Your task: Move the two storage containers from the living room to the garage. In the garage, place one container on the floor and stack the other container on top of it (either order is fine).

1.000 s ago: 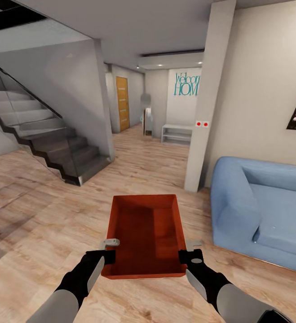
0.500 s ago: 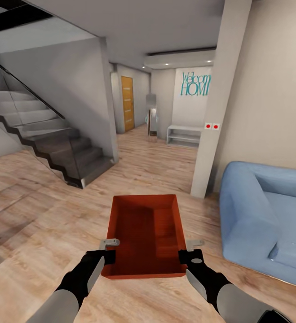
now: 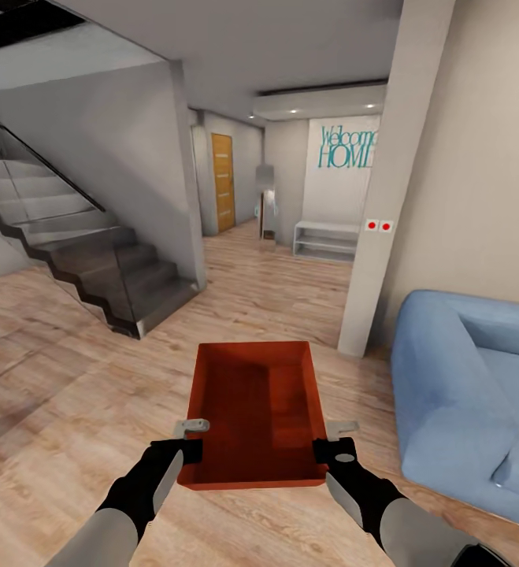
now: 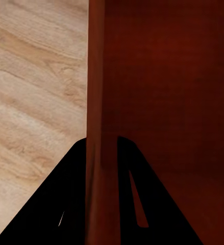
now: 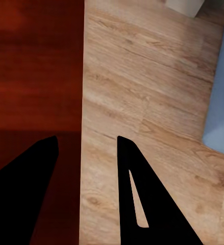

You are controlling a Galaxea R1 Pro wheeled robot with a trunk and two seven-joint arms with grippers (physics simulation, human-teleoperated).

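Note:
One red-orange storage container, open-topped and empty, hangs level in front of me above the light wood-plank floor of the living room. My left gripper is shut on its left wall near the close corner. In the left wrist view, the black fingers straddle that wall. My right gripper clasps the right wall at the same height. Its fingers sit either side of the wall's edge in the right wrist view.
A dark staircase with a glass rail rises at the left. A white pillar and a blue sofa stand at the right. Between them a hallway runs ahead to an orange-brown door and a low white shelf.
The whole view has shifted: the pillar and sofa have slid right and the hallway has come nearer, so the camera moved. The container and both grippers keep the same pose.

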